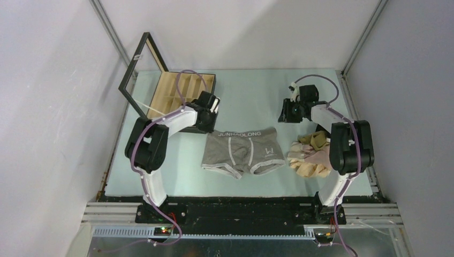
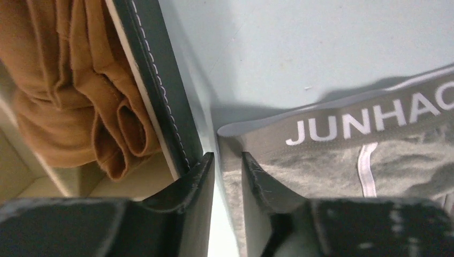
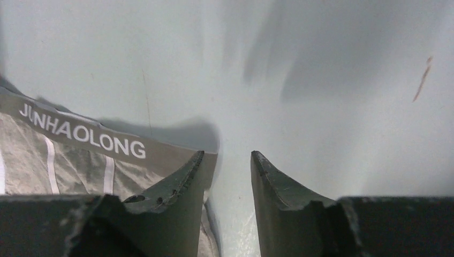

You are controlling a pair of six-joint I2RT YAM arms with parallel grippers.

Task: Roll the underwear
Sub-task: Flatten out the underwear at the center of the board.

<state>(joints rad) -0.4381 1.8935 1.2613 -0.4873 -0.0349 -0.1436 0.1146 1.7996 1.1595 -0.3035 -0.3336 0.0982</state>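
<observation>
A grey underwear [image 1: 243,151] with a lettered waistband lies flat and spread out in the middle of the table. My left gripper [image 1: 213,110] hovers at its far left waistband corner. In the left wrist view the jaws [image 2: 227,158] stand a little apart over the edge of the grey cloth [image 2: 321,155], gripping nothing. My right gripper [image 1: 285,113] is at the far right waistband corner. Its jaws [image 3: 227,154] are open over bare table, one finger above the waistband end [image 3: 80,134]. A rolled rust-brown underwear [image 2: 80,91] sits in the box.
The black-framed wooden box [image 1: 176,91] stands open at the far left, its lid raised, and its wall [image 2: 160,80] is right beside my left fingers. A heap of beige and pale pink garments [image 1: 310,155] lies by the right arm. Grey walls close in both sides.
</observation>
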